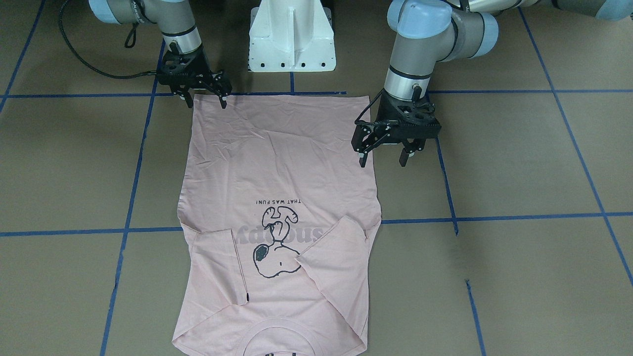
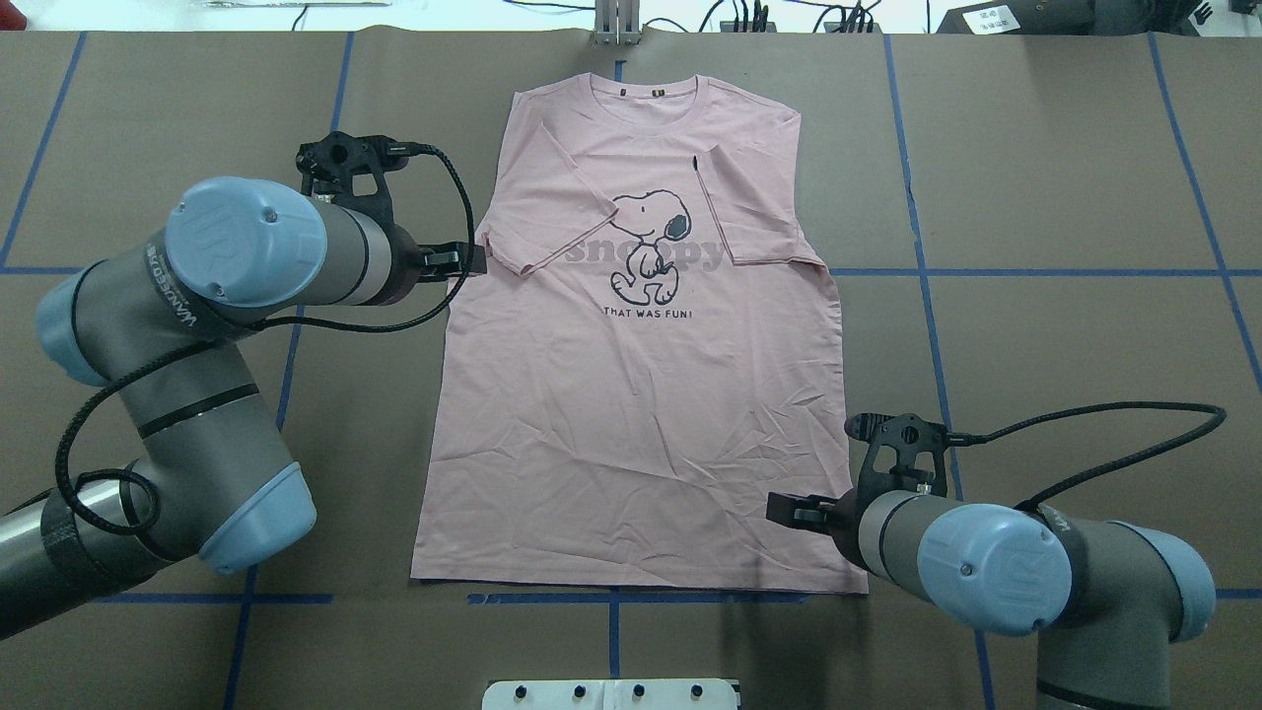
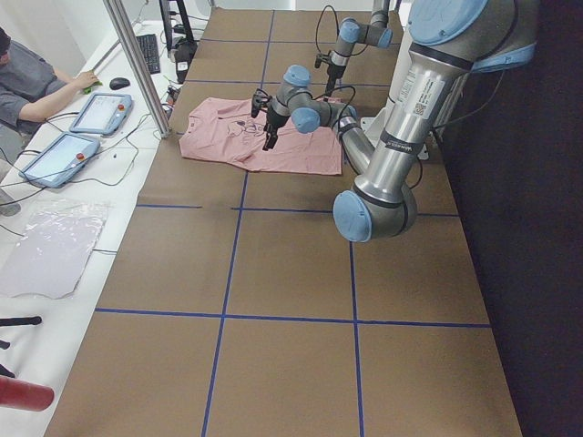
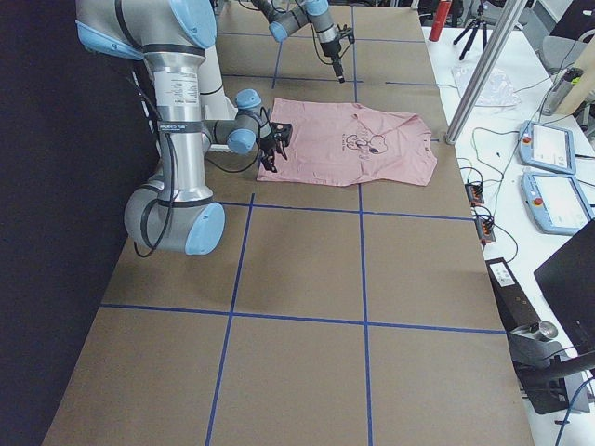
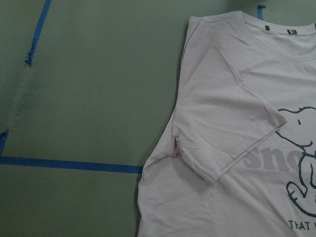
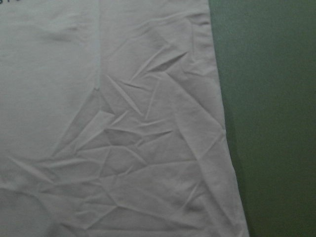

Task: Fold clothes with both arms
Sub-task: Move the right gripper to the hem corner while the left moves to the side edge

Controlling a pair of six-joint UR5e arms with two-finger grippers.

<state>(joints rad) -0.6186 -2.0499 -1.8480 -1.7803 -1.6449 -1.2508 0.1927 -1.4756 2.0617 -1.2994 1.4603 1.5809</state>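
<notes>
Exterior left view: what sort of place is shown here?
Likely a robotics lab: a grey tubular left robot arm and a matching right arm over a brown table gridded with blue tape, plus a person beside tablet-like control pendants.

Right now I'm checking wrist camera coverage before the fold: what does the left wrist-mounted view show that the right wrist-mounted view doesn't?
Only the left wrist-mounted view shows the collar, the sleeve folded in over the chest, part of the cartoon dog print with grey lettering, and blue tape lines on the table. Only the right wrist-mounted view shows the heavily creased lower fabric along a straight side edge. Both show the pale pink T-shirt lying flat beside bare table surface.
</notes>
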